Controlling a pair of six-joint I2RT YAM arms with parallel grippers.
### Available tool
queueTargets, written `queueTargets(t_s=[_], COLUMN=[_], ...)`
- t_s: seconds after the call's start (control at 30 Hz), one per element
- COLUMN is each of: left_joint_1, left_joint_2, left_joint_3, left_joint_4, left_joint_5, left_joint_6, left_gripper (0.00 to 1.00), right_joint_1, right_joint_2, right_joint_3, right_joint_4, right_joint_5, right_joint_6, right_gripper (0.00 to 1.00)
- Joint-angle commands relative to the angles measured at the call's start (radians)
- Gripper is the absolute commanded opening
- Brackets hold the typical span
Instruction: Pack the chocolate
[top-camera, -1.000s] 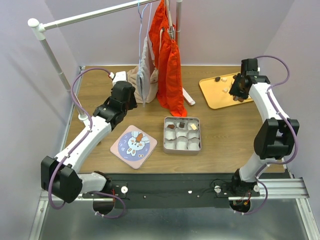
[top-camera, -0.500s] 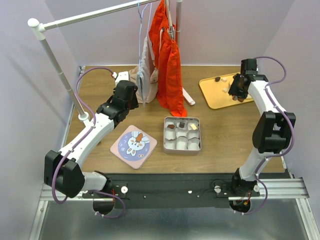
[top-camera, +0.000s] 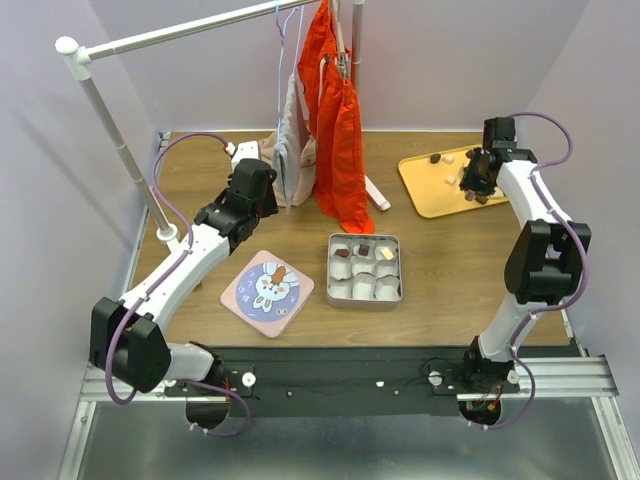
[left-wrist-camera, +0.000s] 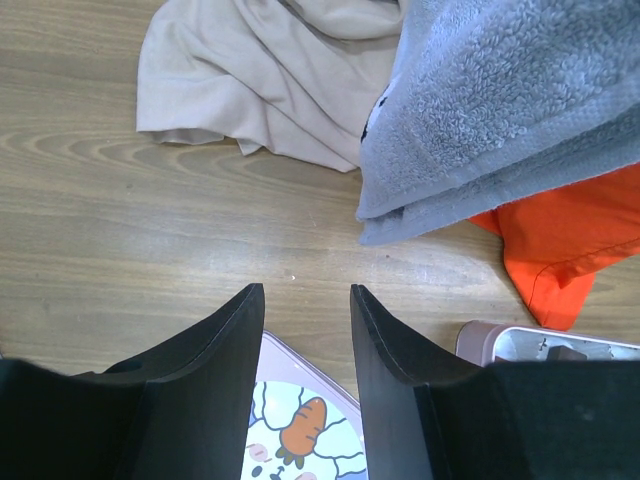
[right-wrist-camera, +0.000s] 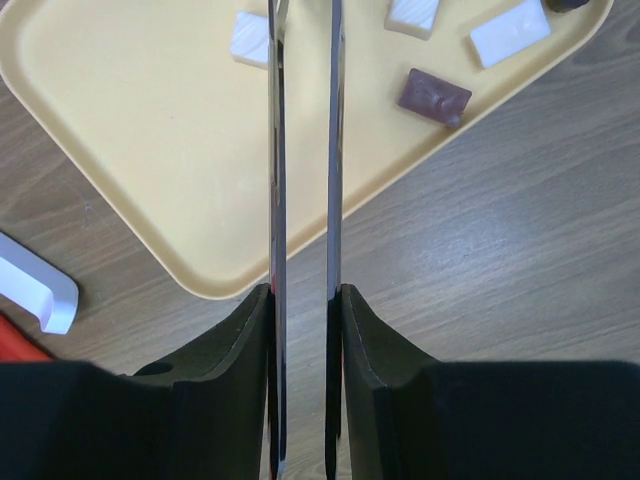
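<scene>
1. Yellow plastic tray (right-wrist-camera: 150, 120) lies under my right gripper (right-wrist-camera: 303, 300), and the loose chocolate (right-wrist-camera: 434, 95) sits on it. A brown square is ahead and to the right of the tool, a cream-white piece (right-wrist-camera: 250, 38) is just left of the blades near their far end, and two more white pieces (right-wrist-camera: 510, 32) are farther right.
2. My right gripper's fingers are clamped on a pair of metal tweezers (right-wrist-camera: 333, 150), whose blades stand a narrow gap apart. Their tips run past the frame edge, so I cannot tell whether a piece is between them.
3. My left gripper (left-wrist-camera: 305, 292) hangs with its fingers apart and nothing between them. It is over bare wood, with the carrot-printed lid (left-wrist-camera: 300, 440) just beneath and a grey towel (left-wrist-camera: 500, 110) ahead to the right.
4. The tin (top-camera: 365, 304) with its paper cups (top-camera: 375, 288) is well apart from the right gripper, back toward the bases and to its left. A few pieces already sit in its far row.
5. I judge each piece to be very light, rigid and smooth, and easily scuffed or chipped. I would pinch across two flat opposite sides at mid-height and squeeze gently.
6. Too hard a squeeze, or a hold on a corner, could flick the piece out across the tray. Rounder pieces look likelier to slip.
</scene>
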Motion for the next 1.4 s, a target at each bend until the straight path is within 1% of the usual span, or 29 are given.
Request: queueTargets(t_s=[0.0,0.1,0.2,0.23,0.3,0.33,0.47,0.57,0.63,0.67,0.73,0.77,0.8,0.83,0.87,0.97,1.13,1.17,1.37], left_joint_1=[0.007,0.007,0.007,0.007,0.009,0.010,0.012,0.012,0.010,0.012,0.012,0.012,0.012,0.012,0.012,0.012,0.012,0.012,0.014], left_joint_2=[-0.022,-0.041,-0.059,-0.070,-0.074,-0.078,-0.082,-0.093,-0.093,-0.088,-0.085,-0.084,-0.085,-0.085,-0.090,-0.102,-0.122,-0.122,-0.124], left_joint_3=[0.018,0.007,-0.003,-0.005,-0.011,-0.010,0.003,0.000,-0.007,-0.007,-0.003,-0.003,-0.002,-0.002,0.000,0.006,0.001,0.001,0.000], left_joint_4=[0.008,0.008,0.005,0.007,0.010,0.007,0.001,0.008,0.016,0.016,0.015,0.018,0.015,0.015,0.010,-0.001,-0.008,-0.013,-0.018], left_joint_5=[-0.006,-0.008,-0.012,-0.012,-0.014,-0.012,0.003,0.014,0.025,0.029,0.040,0.042,0.040,0.037,0.034,0.023,0.003,-0.001,-0.004], left_joint_6=[-0.004,-0.006,-0.006,-0.006,-0.003,0.000,-0.004,-0.023,-0.030,-0.033,-0.044,-0.046,-0.047,-0.047,-0.047,-0.047,-0.049,-0.049,-0.049], left_gripper=[0.49,0.49,0.49,0.49,0.49,0.49,0.49,0.49,0.49,0.49,0.49,0.49,0.49,0.49,0.49,0.49,0.49,0.49,0.49], right_joint_1=[-0.008,-0.006,-0.006,-0.006,-0.005,-0.003,0.027,0.055,0.064,0.110,0.141,0.191,0.227,0.265,0.346,0.450,0.527,0.559,0.681], right_joint_2=[-0.110,-0.193,-0.312,-0.375,-0.427,-0.455,-0.611,-0.659,-0.697,-0.708,-0.728,-0.731,-0.736,-0.739,-0.738,-0.739,-0.736,-0.736,-0.690], right_joint_3=[-0.005,-0.053,-0.091,-0.119,-0.143,-0.162,-0.189,-0.191,-0.202,-0.205,-0.231,-0.246,-0.260,-0.286,-0.295,-0.314,-0.334,-0.344,-0.352], right_joint_4=[0.024,0.015,-0.034,-0.064,-0.106,-0.159,-0.278,-0.358,-0.388,-0.394,-0.393,-0.390,-0.381,-0.370,-0.368,-0.382,-0.401,-0.399,-0.390], right_joint_5=[-0.035,-0.084,-0.121,-0.186,-0.242,-0.284,-0.377,-0.466,-0.489,-0.493,-0.524,-0.533,-0.533,-0.498,-0.477,-0.409,-0.406,-0.401,-0.320], right_joint_6=[0.002,0.006,0.005,0.000,-0.020,-0.027,-0.043,-0.029,-0.014,0.000,0.017,0.035,0.051,0.068,0.095,0.128,0.138,0.144,0.177], right_gripper=[0.26,0.25,0.25,0.25,0.25,0.25,0.25,0.25,0.25,0.25,0.25,0.26,0.26,0.25,0.25,0.25,0.25,0.25,0.25])
